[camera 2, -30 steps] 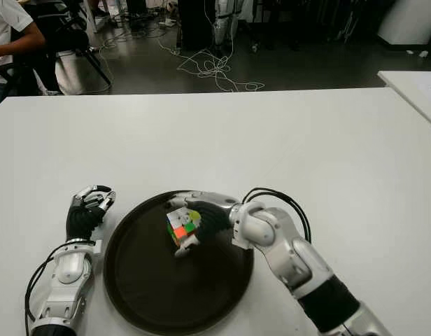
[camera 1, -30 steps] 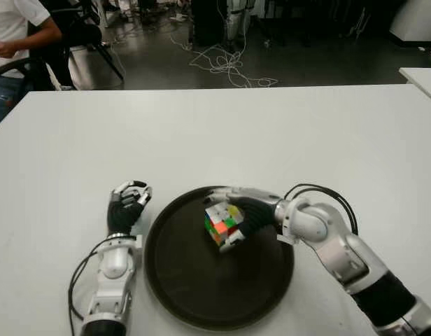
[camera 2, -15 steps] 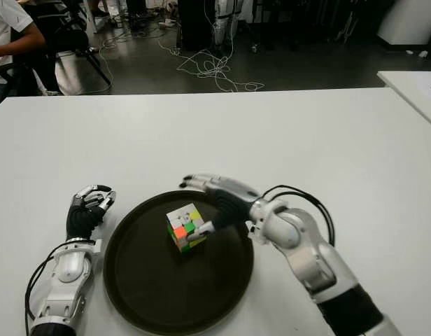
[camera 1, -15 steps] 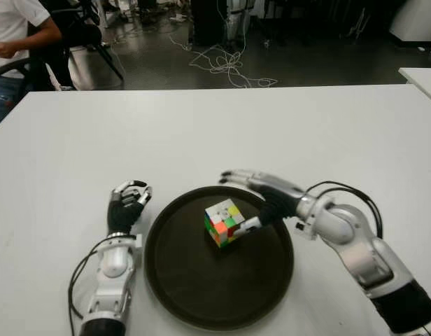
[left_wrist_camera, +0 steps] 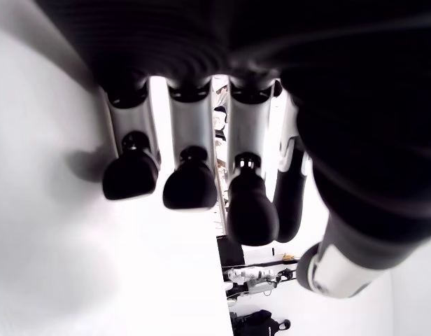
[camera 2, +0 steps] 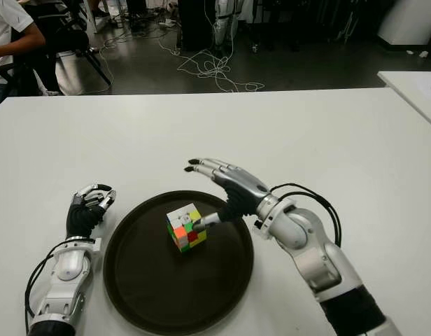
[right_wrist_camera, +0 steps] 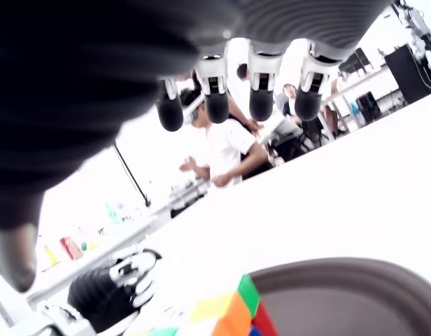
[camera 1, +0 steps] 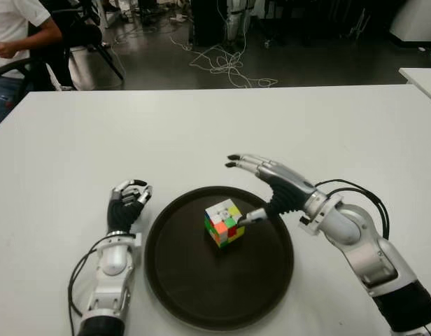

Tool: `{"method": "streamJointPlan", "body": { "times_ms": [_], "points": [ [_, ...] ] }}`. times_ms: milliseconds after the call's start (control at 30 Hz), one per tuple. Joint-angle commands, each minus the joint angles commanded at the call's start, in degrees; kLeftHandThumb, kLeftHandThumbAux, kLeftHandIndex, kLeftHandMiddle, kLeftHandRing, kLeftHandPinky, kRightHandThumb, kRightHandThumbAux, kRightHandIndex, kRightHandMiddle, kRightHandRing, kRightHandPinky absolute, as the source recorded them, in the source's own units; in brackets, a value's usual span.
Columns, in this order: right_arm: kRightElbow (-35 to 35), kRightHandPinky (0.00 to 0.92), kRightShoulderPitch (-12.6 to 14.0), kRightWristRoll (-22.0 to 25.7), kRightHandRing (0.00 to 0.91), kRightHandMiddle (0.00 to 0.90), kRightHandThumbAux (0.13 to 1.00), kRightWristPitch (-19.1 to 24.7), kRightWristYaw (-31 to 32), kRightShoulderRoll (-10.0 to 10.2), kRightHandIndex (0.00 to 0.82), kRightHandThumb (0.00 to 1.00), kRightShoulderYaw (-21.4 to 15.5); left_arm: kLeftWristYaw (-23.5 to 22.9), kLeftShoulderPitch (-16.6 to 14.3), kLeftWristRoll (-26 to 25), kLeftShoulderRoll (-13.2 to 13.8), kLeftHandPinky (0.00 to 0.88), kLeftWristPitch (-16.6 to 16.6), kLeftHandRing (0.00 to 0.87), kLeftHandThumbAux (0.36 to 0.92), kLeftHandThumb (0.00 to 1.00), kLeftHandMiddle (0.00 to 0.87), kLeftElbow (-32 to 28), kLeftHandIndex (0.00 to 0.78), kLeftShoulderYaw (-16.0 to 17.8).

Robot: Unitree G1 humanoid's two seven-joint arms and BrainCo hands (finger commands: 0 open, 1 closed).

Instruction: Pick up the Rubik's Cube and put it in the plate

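While I watch from far away, I see the cube (camera 1: 224,223) sitting in the plate (camera 1: 201,301), a bit toward the far side of the middle; no hand holds it. My right hand (camera 1: 271,185) is over the plate's far right edge, just beside the cube; its fingers (camera 1: 245,163) are stretched out straight and wide, and they hold nothing; the thumb tip points at the cube from the right, very close, but I cannot tell if it touches. In the right wrist view I see the four fingertips (right_wrist_camera: 261,105) spread in a row with nothing between them, and the cube's top corner (right_wrist_camera: 222,316) below them. My left hand (camera 1: 128,204) shows on the table (camera 1: 201,133) just left of the plate; its fingers (left_wrist_camera: 191,185) are curled in and they hold nothing. A person (camera 1: 16,35) sits at the far left, past the table's edge; some wires (camera 1: 226,66) lie on the floor behind the table.
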Motion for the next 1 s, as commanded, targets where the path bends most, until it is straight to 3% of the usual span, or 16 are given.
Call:
{"method": "streamJointPlan", "body": {
  "times_ms": [367,533,667,867,1000],
  "points": [
    [-1.42,0.000,0.55,0.29,0.000,0.000,0.590,-1.14,-4.19,0.58,0.000,0.000,-3.55,0.10,-0.13,-0.28,-0.18,0.797,-0.06,0.820,0.706,0.704,0.802,0.28,0.443,0.19],
    [-3.38,0.000,2.41,3.40,0.000,0.000,0.583,-0.58,-4.83,-0.37,0.000,0.000,-7.87,0.00,-0.05,-0.86,-0.60,0.802,-0.29,0.820,0.706,0.704,0.802,-0.05,0.442,0.49],
    [-2.22,0.000,5.33,4.42,0.000,0.000,0.559,-1.61,-6.76,-1.46,0.000,0.000,-11.54,-0.09,-0.14,-1.01,-0.64,0.798,-0.46,0.819,0.707,0.704,0.799,0.04,0.442,0.64],
    [1.82,0.000,9.02,5.11,0.000,0.000,0.559,-3.55,-14.02,1.36,0.000,0.000,-14.90,-0.48,0.30,-0.88,-0.50,0.796,-0.34,0.819,0.707,0.704,0.804,-1.12,0.442,0.58],
    [5.40,0.000,10.31,5.41,0.000,0.000,0.572,-5.89,-17.47,1.70,0.000,0.000,-16.62,-0.97,0.12,-0.90,-0.16,0.796,0.33,0.819,0.707,0.704,0.804,-1.44,0.442,0.61]
  ]
}}
